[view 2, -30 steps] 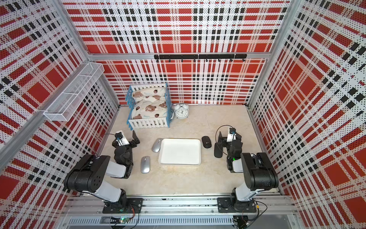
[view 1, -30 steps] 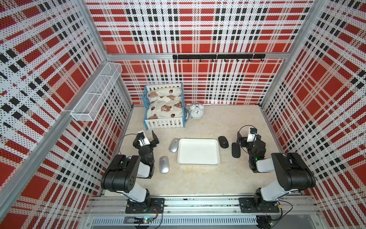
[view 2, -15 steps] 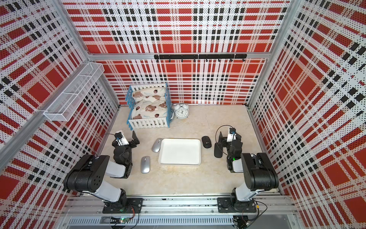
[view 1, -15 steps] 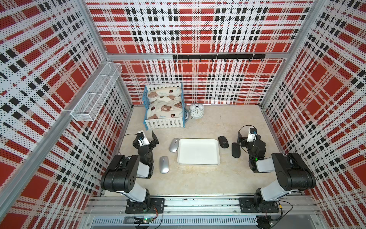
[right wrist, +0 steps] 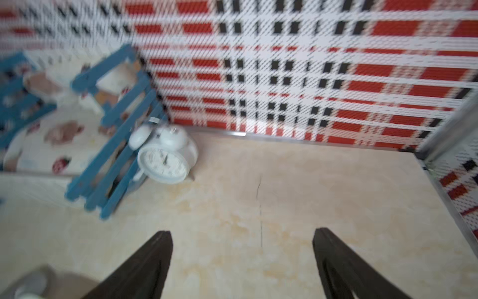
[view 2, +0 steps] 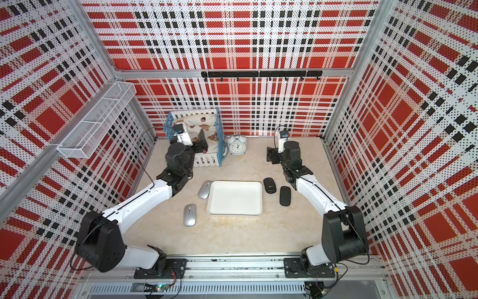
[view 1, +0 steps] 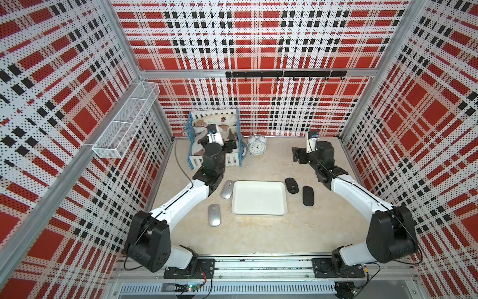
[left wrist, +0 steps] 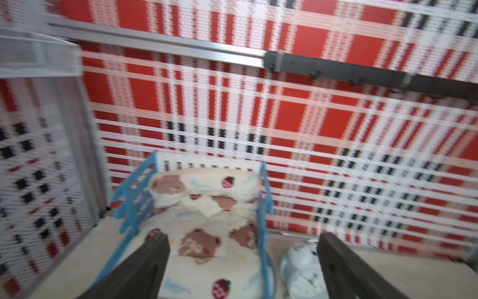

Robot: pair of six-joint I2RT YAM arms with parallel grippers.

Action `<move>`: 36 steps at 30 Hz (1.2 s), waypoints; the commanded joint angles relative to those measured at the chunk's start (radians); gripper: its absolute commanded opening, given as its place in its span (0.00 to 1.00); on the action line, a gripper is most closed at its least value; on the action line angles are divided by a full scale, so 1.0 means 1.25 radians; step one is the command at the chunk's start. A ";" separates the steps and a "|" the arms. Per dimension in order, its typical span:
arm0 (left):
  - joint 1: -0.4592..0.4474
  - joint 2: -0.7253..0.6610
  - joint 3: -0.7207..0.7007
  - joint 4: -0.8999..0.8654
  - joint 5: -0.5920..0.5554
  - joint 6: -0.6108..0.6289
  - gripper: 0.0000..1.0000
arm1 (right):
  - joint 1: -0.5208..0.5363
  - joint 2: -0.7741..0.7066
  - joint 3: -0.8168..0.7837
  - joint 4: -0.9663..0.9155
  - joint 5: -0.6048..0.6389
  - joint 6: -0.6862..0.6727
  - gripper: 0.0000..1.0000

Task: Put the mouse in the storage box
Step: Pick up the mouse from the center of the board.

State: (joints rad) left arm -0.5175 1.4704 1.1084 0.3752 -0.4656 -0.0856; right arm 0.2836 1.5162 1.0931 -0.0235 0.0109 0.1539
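The storage box (view 1: 259, 213) (view 2: 234, 213), a shallow white tray, lies empty mid-table in both top views. Left of it lie two silver mice, one against its far left corner (view 1: 227, 189) (view 2: 205, 189) and one nearer the front (view 1: 214, 214) (view 2: 189, 214). Two black mice (view 1: 291, 185) (view 1: 308, 196) lie on its right. My left gripper (view 1: 231, 145) (left wrist: 243, 236) hovers open and empty over the toy crib. My right gripper (view 1: 295, 155) (right wrist: 241, 233) is open and empty above bare table at the back right. Both are far from the mice.
A blue-and-white crib (view 1: 234, 160) (left wrist: 263, 196) with printed bedding stands at the back left, a white alarm clock (view 1: 256, 145) (right wrist: 163, 160) beside it. A wire-mesh basket (view 1: 126, 121) hangs on the left wall. A black hook rail (view 1: 284, 74) runs along the back wall.
Both arms have unfolded from their tucked poses beside the tray and stretched toward the back wall. The mice and the tray have not moved.
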 commanded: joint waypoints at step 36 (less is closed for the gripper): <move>-0.084 0.044 -0.132 -0.095 0.274 -0.070 0.99 | 0.043 0.276 0.152 -0.469 0.019 -0.023 0.78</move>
State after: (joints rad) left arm -0.6174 1.5444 0.9524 0.2337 -0.1135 -0.1787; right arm 0.3317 1.8473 1.2587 -0.5854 -0.0086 0.1226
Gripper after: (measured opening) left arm 0.994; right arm 0.776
